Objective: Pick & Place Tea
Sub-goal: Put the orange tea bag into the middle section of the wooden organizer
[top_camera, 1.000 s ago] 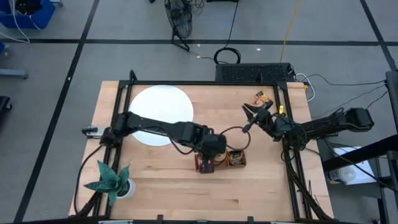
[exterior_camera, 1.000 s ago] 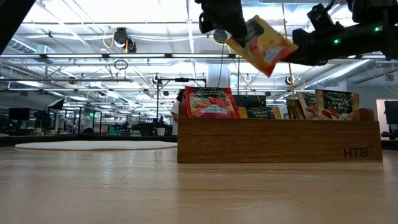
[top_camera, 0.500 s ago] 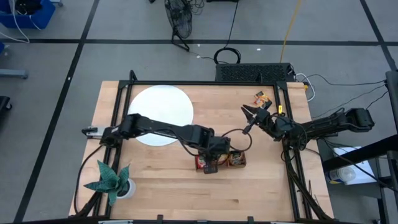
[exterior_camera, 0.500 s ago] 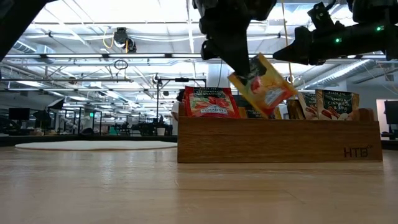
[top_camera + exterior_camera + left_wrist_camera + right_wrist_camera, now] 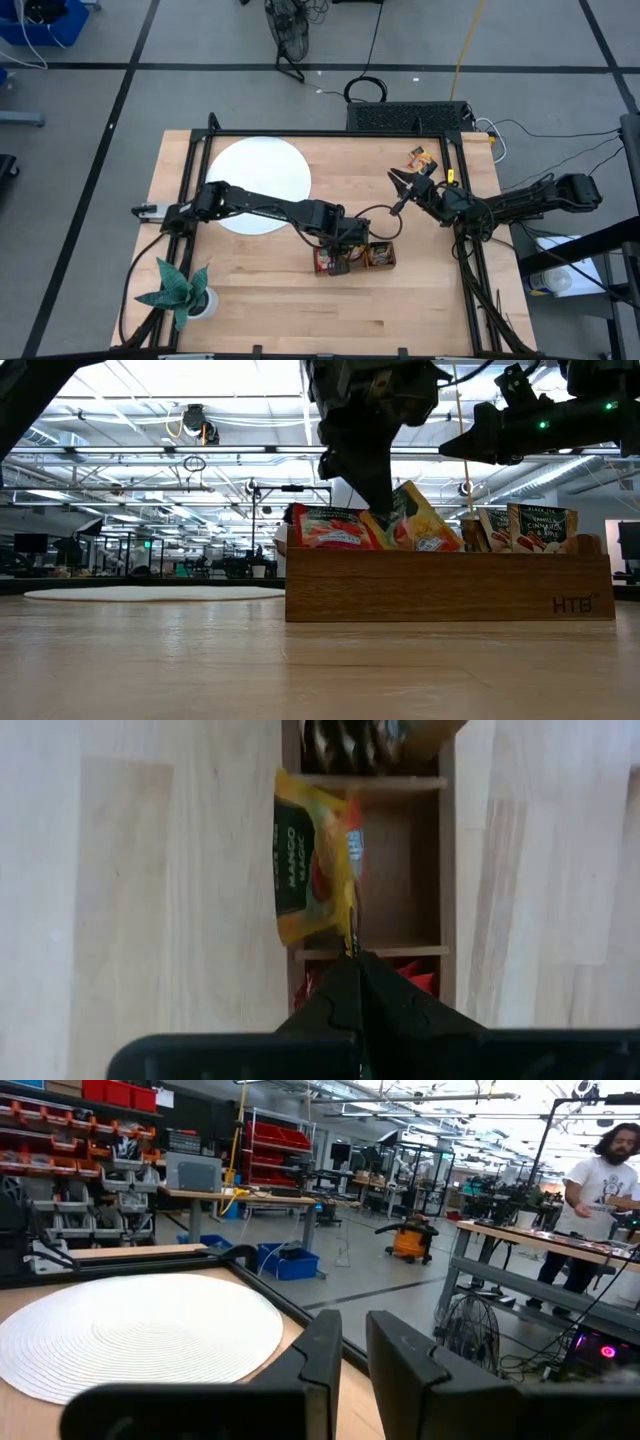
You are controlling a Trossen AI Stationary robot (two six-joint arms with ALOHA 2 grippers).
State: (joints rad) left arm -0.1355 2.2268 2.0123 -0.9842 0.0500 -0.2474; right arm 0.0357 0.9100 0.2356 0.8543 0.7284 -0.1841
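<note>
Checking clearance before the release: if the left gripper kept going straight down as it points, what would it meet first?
Probably the wooden tray: the left gripper, shut on the yellow sachet, points into its middle compartment, so the sachet would reach that floor first.

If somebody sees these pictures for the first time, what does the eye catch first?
First, the left hand lowering a yellow tea sachet into the middle compartment of the wooden tray, near the table's centre. Then the big white disc at the table's far left, and the right hand waiting raised at the far right.
</note>
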